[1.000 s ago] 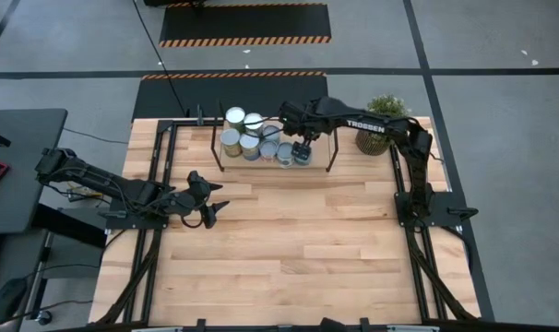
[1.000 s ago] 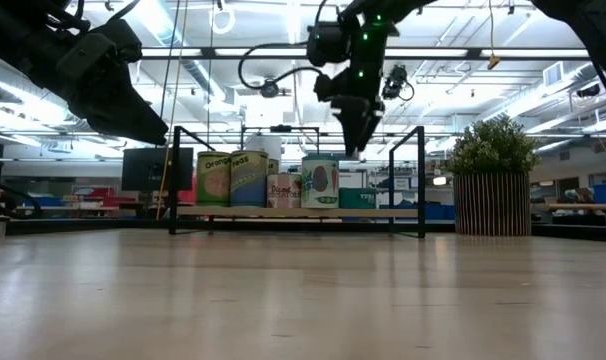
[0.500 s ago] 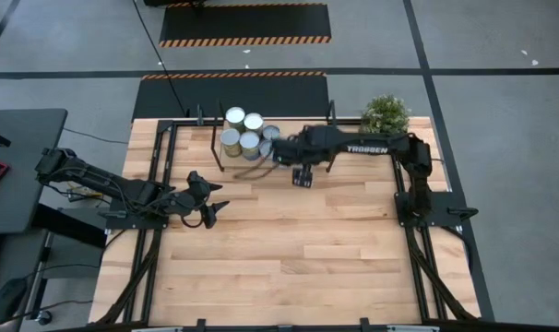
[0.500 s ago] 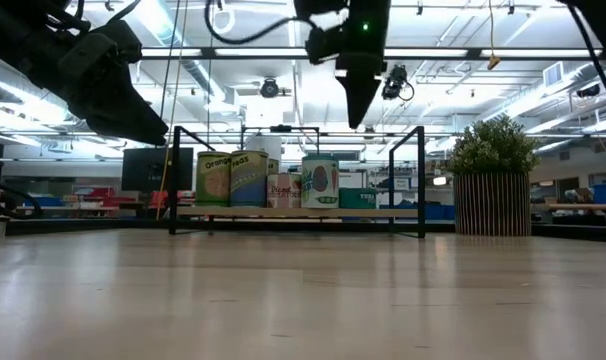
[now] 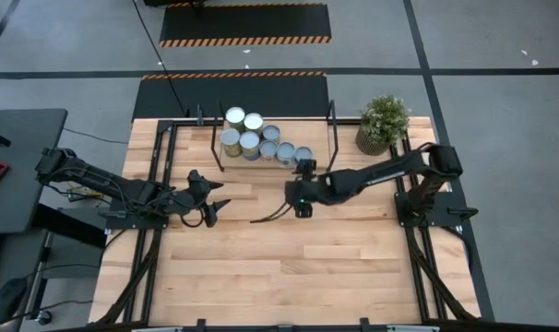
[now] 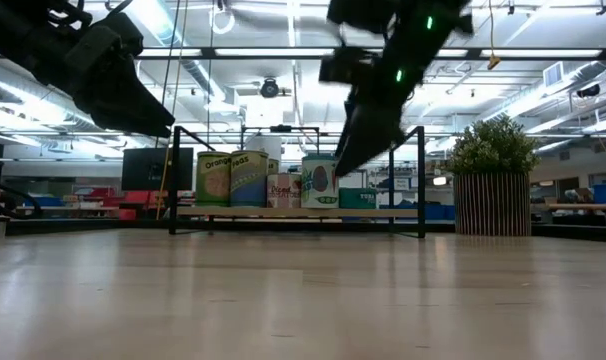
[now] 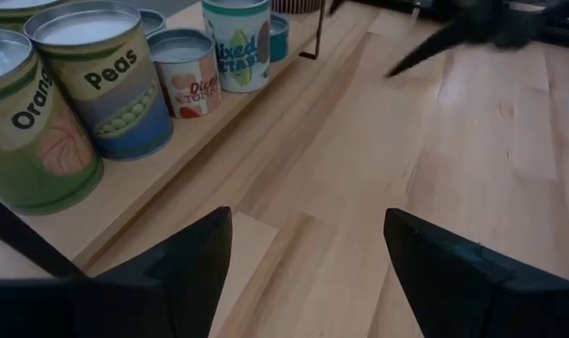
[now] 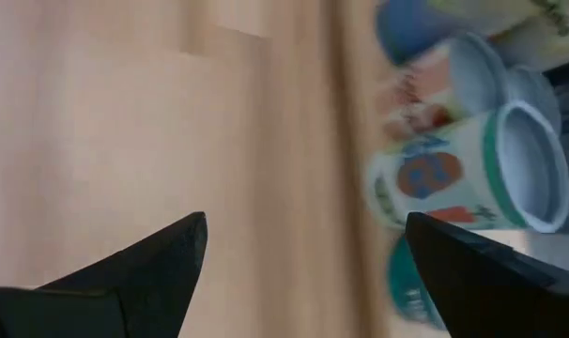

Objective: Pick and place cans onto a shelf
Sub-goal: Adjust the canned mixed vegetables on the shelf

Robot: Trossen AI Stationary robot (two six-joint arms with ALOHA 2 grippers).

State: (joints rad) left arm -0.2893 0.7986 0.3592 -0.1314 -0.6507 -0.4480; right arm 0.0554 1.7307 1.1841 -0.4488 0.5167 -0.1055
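Note:
Several cans [image 5: 261,140] with silvery tops stand upright on their bases on the low wooden shelf [image 5: 322,148] at the table's far side. They also show in the low view [image 6: 283,180] and the left wrist view [image 7: 106,80]. My right gripper [image 5: 298,198] is open and empty. It hangs above the table just near of the shelf and slants down in the low view [image 6: 345,160]. Its wrist view [image 8: 303,272] shows the cans [image 8: 463,174] blurred. My left gripper [image 5: 215,207] is open and empty, and it hovers above the table's left part [image 7: 308,268].
A potted green plant [image 5: 383,122] stands at the far right corner beside the shelf and also shows in the low view [image 6: 493,185]. The shelf's black upright posts [image 6: 421,180] rise at its ends. Bare wooden tabletop [image 5: 289,267] lies near of both grippers.
My right gripper has drawn back from above the cans on the shelf toward the table's near edge. It rose first, then came down lower in front of the shelf, and it has tipped to a slant. The cans stand as before.

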